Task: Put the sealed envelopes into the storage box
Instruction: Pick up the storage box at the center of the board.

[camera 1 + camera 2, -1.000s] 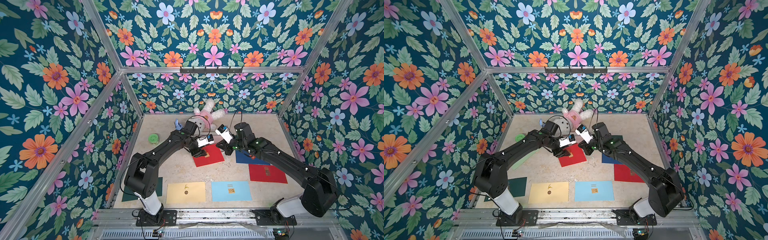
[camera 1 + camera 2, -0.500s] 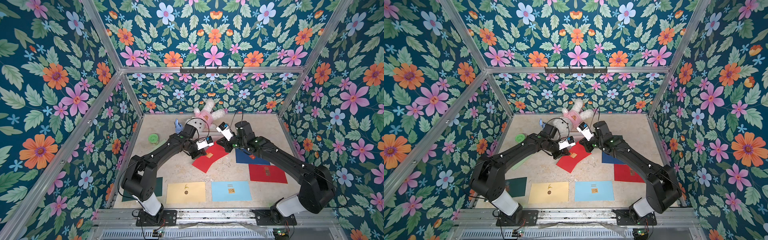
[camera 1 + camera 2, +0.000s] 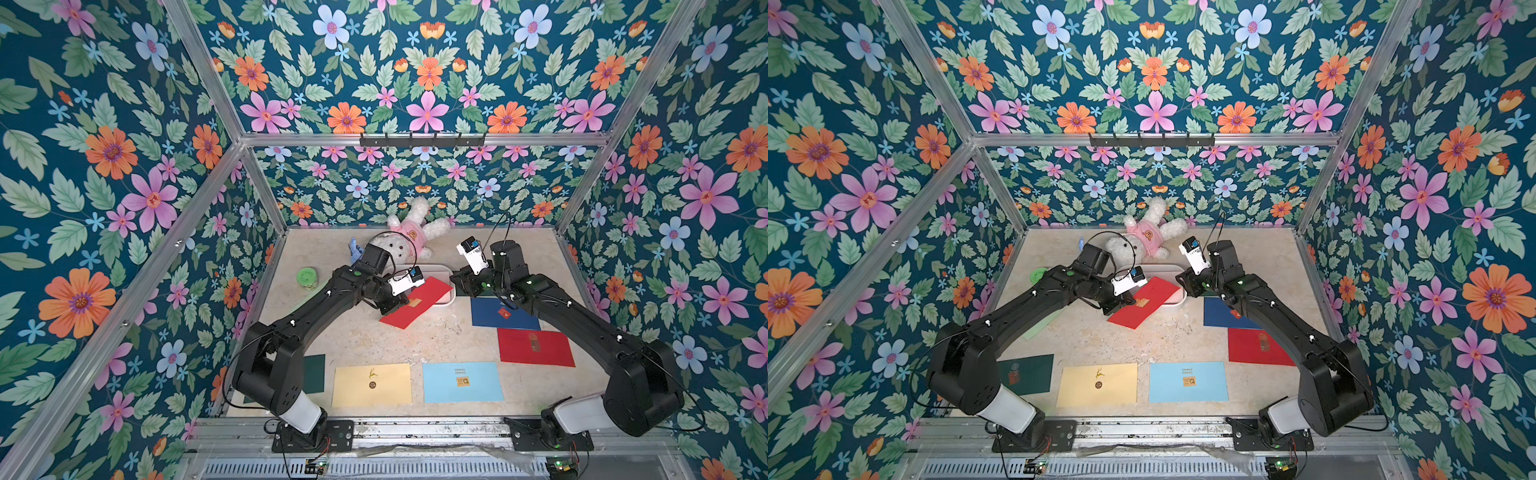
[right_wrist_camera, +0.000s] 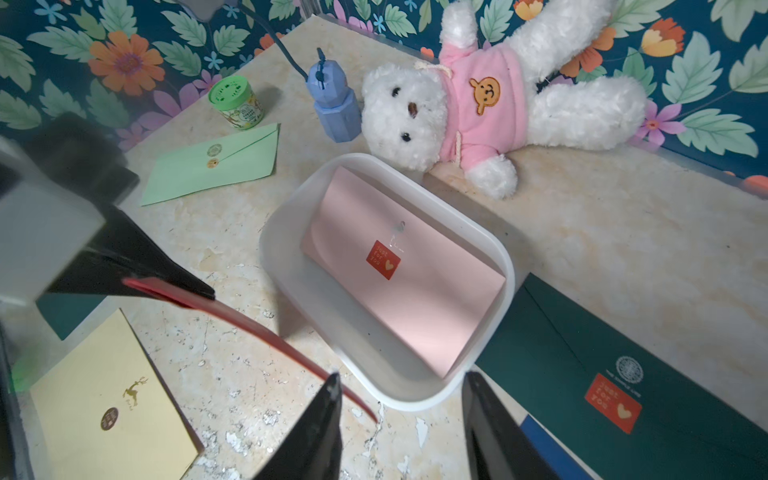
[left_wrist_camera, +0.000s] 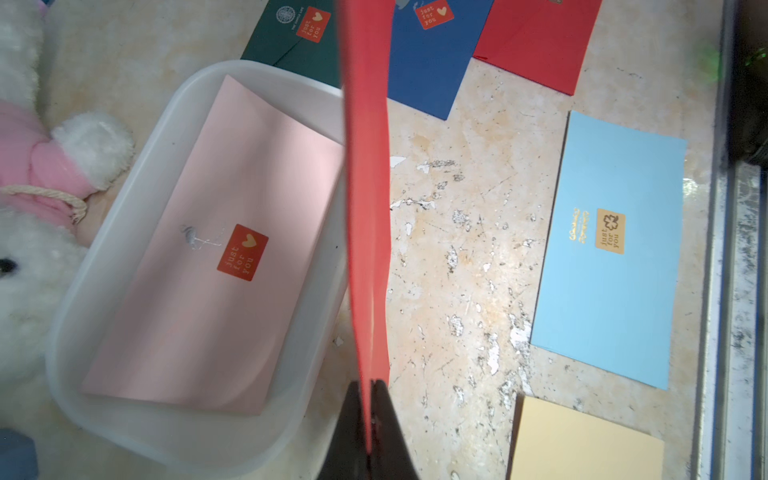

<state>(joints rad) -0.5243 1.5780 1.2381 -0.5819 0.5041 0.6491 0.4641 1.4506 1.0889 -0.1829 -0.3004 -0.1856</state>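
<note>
My left gripper (image 5: 371, 380) is shut on the edge of a red envelope (image 5: 368, 187), which hangs tilted with its far end over the rim of the white storage box (image 3: 451, 298). A pink envelope (image 5: 257, 166) lies inside the box (image 4: 286, 270). My right gripper (image 4: 401, 376) stands open at the box's corner, and the red envelope's free end (image 4: 291, 349) passes by one of its fingers. Flat on the table lie navy (image 3: 498, 313), red (image 3: 536, 347), light blue (image 3: 461, 382), yellow (image 3: 372, 384), dark green (image 3: 1025, 374) and light green (image 4: 212, 166) envelopes. Another dark green one (image 4: 623, 374) lies beside the box.
A white teddy bear in a pink top (image 3: 411, 241) lies against the back wall, just behind the box. A green-lidded jar (image 3: 307, 277) and a blue bottle-shaped toy (image 4: 332, 104) stand at the back left. Floral walls enclose the table on three sides.
My left gripper has closed on the red envelope and my right gripper has opened and let it go. The envelope has swung so that its far end lies over the box.
</note>
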